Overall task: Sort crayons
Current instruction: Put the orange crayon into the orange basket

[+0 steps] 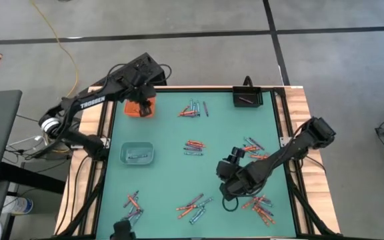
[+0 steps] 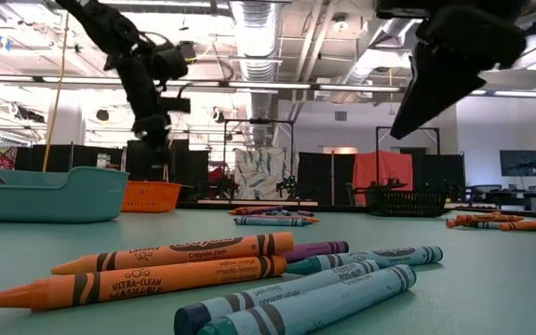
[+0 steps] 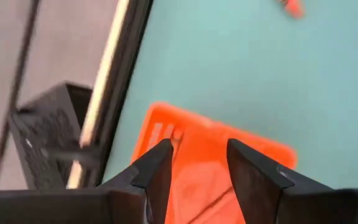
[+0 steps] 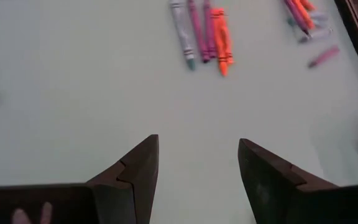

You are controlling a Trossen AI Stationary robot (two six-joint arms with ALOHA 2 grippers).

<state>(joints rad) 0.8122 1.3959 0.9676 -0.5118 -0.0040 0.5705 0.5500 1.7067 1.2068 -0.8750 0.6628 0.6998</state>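
Observation:
Crayons lie in several loose clusters on the green mat: far middle (image 1: 193, 110), centre (image 1: 193, 147), right (image 1: 253, 145), and three near the front edge (image 1: 133, 203), (image 1: 193, 208), (image 1: 262, 207). In the low view the closest ones (image 2: 184, 265) lie flat. My left gripper (image 3: 197, 158) is open above the orange tray (image 3: 229, 168) at the far left (image 1: 139, 107), with nothing between its fingers. My right gripper (image 4: 197, 149) is open over bare mat near the front right (image 1: 229, 195). Crayons (image 4: 204, 31) lie ahead of it.
A blue-grey tray (image 1: 137, 153) with a crayon inside sits at the left middle. A black tray (image 1: 247, 98) stands at the far right. Wooden borders (image 1: 299, 133) frame the mat. Bare mat lies between the clusters.

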